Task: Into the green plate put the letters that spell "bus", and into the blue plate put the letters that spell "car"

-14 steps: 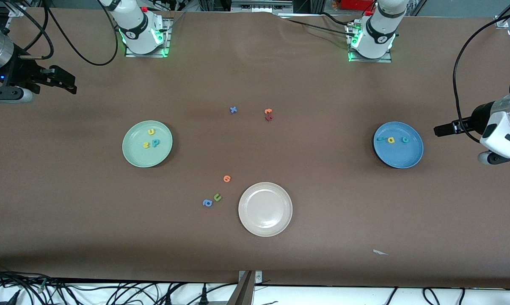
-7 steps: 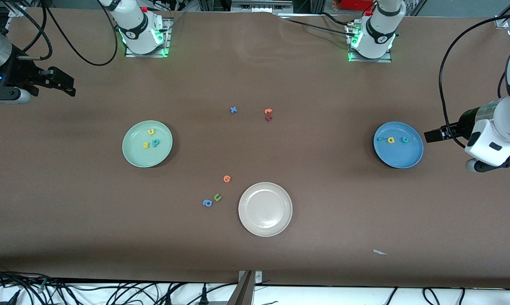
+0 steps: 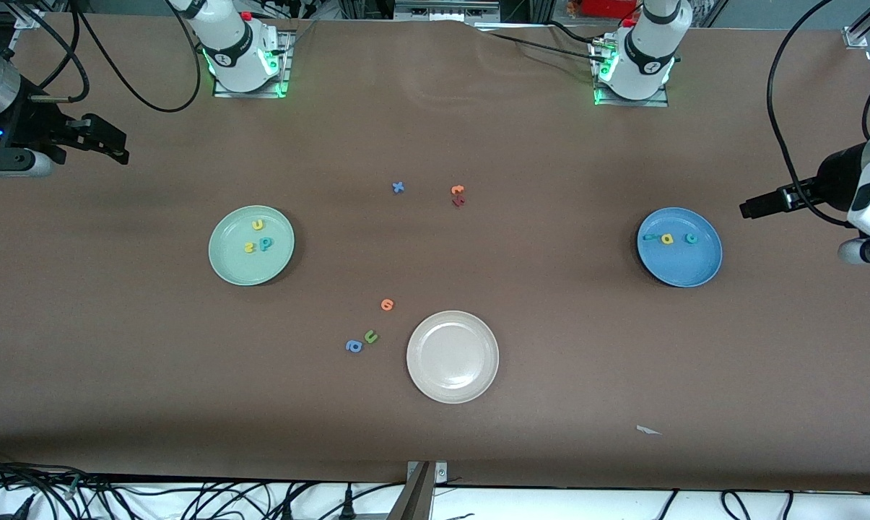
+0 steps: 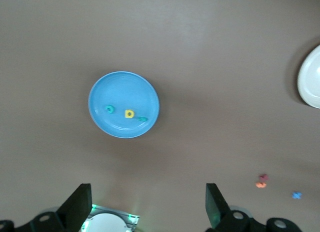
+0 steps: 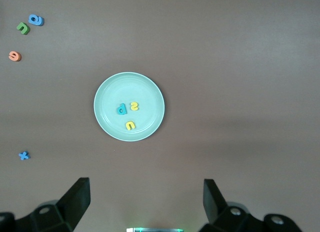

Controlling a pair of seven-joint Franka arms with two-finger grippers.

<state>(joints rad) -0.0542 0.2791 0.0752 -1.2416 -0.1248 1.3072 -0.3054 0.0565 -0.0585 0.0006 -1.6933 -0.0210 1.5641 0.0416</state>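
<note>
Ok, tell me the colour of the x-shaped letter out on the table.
Blue; the x-shaped letter shows best in the front view.

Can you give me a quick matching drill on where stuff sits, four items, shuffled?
Things:
1. yellow s
2. teal c
3. green u
4. blue x

Places:
A. in the blue plate
B. on the table beside the blue a
C. in the green plate
D. on the table, nearer the arms' bases than the white plate

Pairs: 1-C, 2-A, 3-B, 4-D
</note>
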